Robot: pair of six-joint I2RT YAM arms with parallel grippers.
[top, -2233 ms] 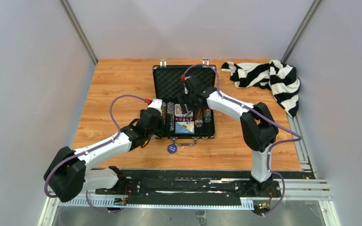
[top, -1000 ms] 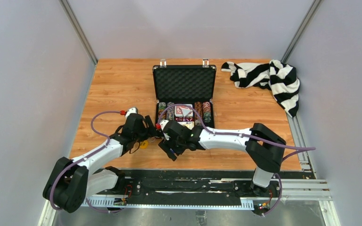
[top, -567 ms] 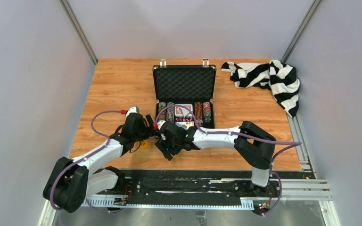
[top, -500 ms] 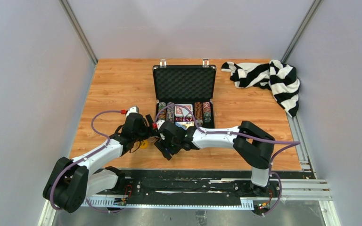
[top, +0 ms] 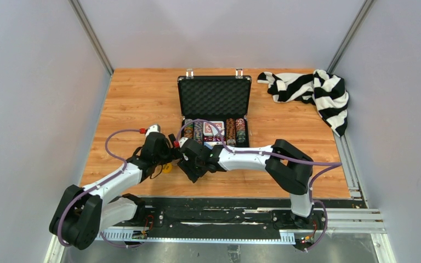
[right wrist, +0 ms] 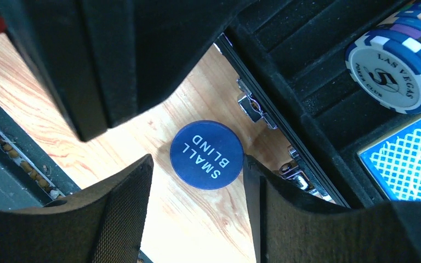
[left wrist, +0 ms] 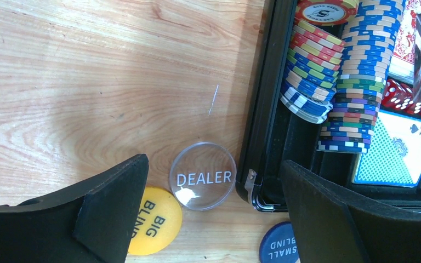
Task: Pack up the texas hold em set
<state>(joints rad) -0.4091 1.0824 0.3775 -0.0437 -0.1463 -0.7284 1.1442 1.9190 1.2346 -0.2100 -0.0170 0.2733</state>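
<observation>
The black briefcase (top: 214,94) lies open, with rows of poker chips (left wrist: 356,82), red dice (left wrist: 400,96) and a blue card deck (right wrist: 411,159) in its base. On the wood by its front left corner lie a clear DEALER button (left wrist: 203,176), a yellow BIG BLIND button (left wrist: 154,220) and a blue SMALL BLIND button (right wrist: 206,154). My left gripper (left wrist: 214,162) hangs open over the DEALER button and the case corner. My right gripper (right wrist: 196,164) is low and open, its fingers on either side of the SMALL BLIND button. One fingertip (right wrist: 252,181) sits at the button's edge; the other stands apart.
A black-and-white striped cloth (top: 312,90) is bunched at the table's back right corner. The case latch (right wrist: 251,105) and metal handle sit just beside my right fingers. Both wrists crowd together at the case's front left (top: 181,159). The table's near edge and rail run close behind.
My right arm came from over the case down to its front left corner and crept leftward, its jaws narrowing around the blue button. My left arm drew back earlier, then held still.
</observation>
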